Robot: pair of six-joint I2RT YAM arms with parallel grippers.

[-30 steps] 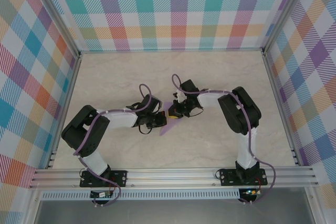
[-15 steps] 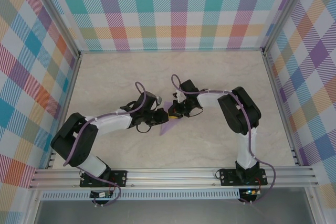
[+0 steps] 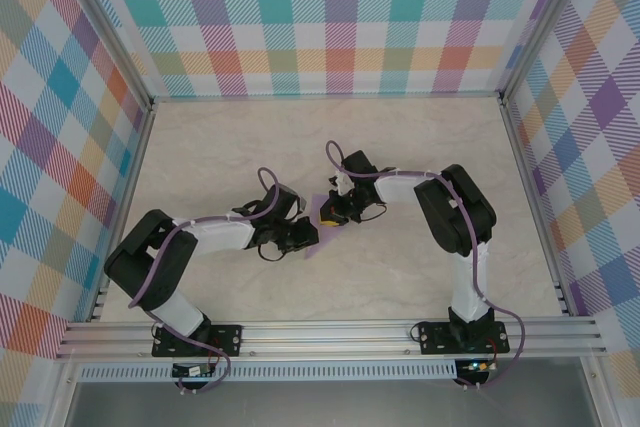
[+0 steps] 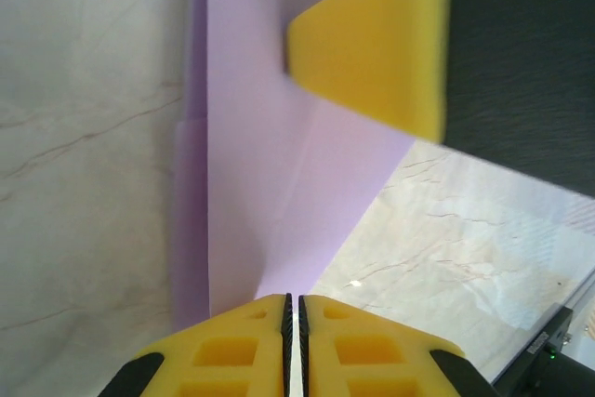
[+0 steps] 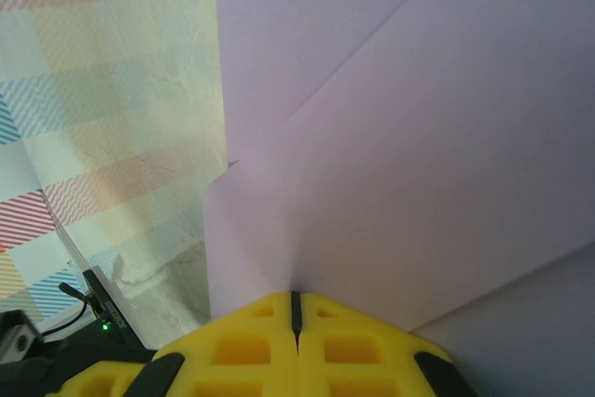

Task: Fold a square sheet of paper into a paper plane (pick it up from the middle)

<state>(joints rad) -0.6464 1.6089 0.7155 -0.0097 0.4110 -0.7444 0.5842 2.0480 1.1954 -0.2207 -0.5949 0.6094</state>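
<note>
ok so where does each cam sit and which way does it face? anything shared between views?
Top external: fixed above and behind the arms, looking down on the table; both arms whole, bases at the bottom, left gripper and right gripper meeting at the lavender paper.
Left wrist: looks along its own slightly open yellow fingers at the paper; one finger of the right gripper at top right.
Right wrist: looks past its own shut fingers across the paper toward the plaid wall.
Shared: every view has the paper.

Left arm (image 3: 220,232) and right arm (image 3: 455,209), black and white
Purple cables (image 3: 264,175) along each; yellow fingers (image 4: 244,346); black bases (image 3: 197,339) on the aluminium rail (image 3: 330,332).
</note>
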